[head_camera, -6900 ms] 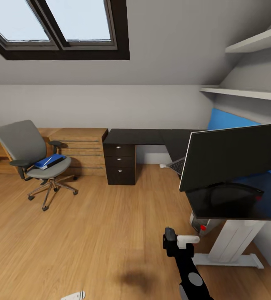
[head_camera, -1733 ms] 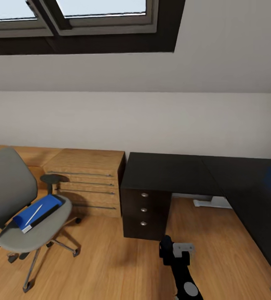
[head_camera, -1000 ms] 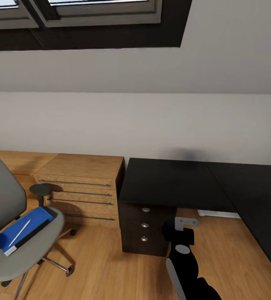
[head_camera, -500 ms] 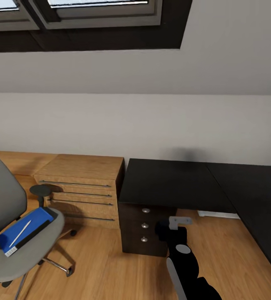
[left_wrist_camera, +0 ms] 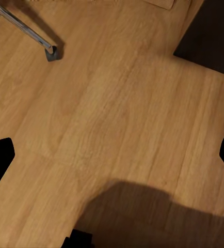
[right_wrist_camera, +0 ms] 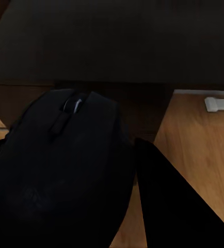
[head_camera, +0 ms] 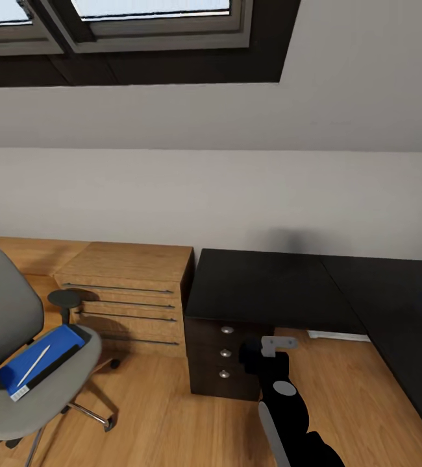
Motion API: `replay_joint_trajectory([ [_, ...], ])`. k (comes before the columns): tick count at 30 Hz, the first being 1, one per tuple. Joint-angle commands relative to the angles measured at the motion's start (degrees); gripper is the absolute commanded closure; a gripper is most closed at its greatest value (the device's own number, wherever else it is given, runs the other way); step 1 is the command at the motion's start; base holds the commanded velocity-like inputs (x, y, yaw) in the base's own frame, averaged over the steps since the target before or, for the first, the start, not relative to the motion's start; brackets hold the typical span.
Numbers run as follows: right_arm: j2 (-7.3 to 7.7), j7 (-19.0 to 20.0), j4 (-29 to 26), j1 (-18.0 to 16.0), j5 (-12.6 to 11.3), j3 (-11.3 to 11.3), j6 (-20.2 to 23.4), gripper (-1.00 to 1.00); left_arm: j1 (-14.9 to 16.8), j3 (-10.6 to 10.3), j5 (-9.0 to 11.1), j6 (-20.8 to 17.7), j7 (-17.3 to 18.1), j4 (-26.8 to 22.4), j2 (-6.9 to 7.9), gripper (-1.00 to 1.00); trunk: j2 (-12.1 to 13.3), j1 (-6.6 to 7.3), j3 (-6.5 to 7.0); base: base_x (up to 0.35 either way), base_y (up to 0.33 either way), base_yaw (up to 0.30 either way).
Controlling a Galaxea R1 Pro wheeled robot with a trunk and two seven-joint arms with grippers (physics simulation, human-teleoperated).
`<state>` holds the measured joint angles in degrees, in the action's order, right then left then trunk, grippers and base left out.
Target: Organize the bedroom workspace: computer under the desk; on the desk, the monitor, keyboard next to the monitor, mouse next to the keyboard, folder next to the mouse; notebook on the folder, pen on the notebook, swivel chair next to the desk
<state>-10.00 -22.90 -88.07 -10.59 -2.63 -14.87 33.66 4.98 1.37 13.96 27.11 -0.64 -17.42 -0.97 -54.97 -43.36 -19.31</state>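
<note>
My right gripper point(head_camera: 260, 353) is shut on the dark oval mouse point(right_wrist_camera: 60, 165), held just in front of the glossy black desk point(head_camera: 263, 282), slightly below its top. The grey swivel chair point(head_camera: 3, 318) stands at the left. On its seat lies the blue folder point(head_camera: 50, 350) with a thin white pen point(head_camera: 34, 364) across it. In the left wrist view my left gripper point(left_wrist_camera: 112, 157) hangs open over bare wood floor, near a castor of the chair point(left_wrist_camera: 51, 51). The notebook, monitor, keyboard and computer are out of view.
A black drawer unit point(head_camera: 224, 353) stands under the desk's left end. Low oak drawers point(head_camera: 126, 292) adjoin it on the left. The desk's white foot bar point(head_camera: 337, 336) lies on the floor behind. The desktop continues along the right edge point(head_camera: 406, 324). A skylight point(head_camera: 139, 26) is overhead.
The camera has swung left and closed in on the desk corner, so the monitor left the view. My right gripper has risen toward the desk edge and drifted slightly left with the mouse.
</note>
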Motion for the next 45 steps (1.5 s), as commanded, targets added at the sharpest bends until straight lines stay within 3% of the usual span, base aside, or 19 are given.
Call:
replay_joint_trajectory([
  [1, 0.00, -0.52, -0.07, -0.05, -0.51, -0.11, 0.18, 1.00, 0.03, 0.13, -0.07, 0.17, -0.07, 0.02, -0.01, -1.00, 0.37, 0.22, 0.12, 0.000, 0.000, 0.000],
  [13, 0.00, 6.07, 0.43, -0.05, -0.41, -0.08, 0.17, 1.00, 0.03, 0.13, -0.07, 0.20, -0.07, 0.02, 0.00, -1.00, 5.18, 2.86, 2.27, 0.000, 0.000, 0.000],
  [27, 0.00, 6.24, 0.71, -0.03, -0.35, -0.03, 0.13, 1.00, 0.03, 0.13, -0.07, 0.21, -0.07, 0.04, -0.07, -1.00, 10.80, 5.93, 4.79, 0.000, 0.000, 0.000],
  [31, 0.00, 6.25, 0.77, -0.03, -0.41, -0.03, 0.16, 1.00, 0.03, -0.01, -0.16, 0.22, 0.13, 0.03, -0.19, -1.00, 10.80, 5.93, 4.79, 0.000, 0.000, 0.000],
  [36, 0.00, 6.28, 0.78, -0.05, -0.51, -0.07, 0.03, 1.00, 0.03, -2.21, -0.20, 0.22, 0.24, 0.17, -1.15, -1.00, 10.80, 5.93, 4.79, 0.000, 0.000, 0.000],
  [45, 0.00, 6.29, 0.79, -0.02, -0.53, -0.07, 0.00, 1.00, 0.03, -2.80, -0.08, 0.22, -0.04, 0.20, -1.14, -1.00, 10.80, 5.93, 4.79, 0.115, 0.000, 0.000],
])
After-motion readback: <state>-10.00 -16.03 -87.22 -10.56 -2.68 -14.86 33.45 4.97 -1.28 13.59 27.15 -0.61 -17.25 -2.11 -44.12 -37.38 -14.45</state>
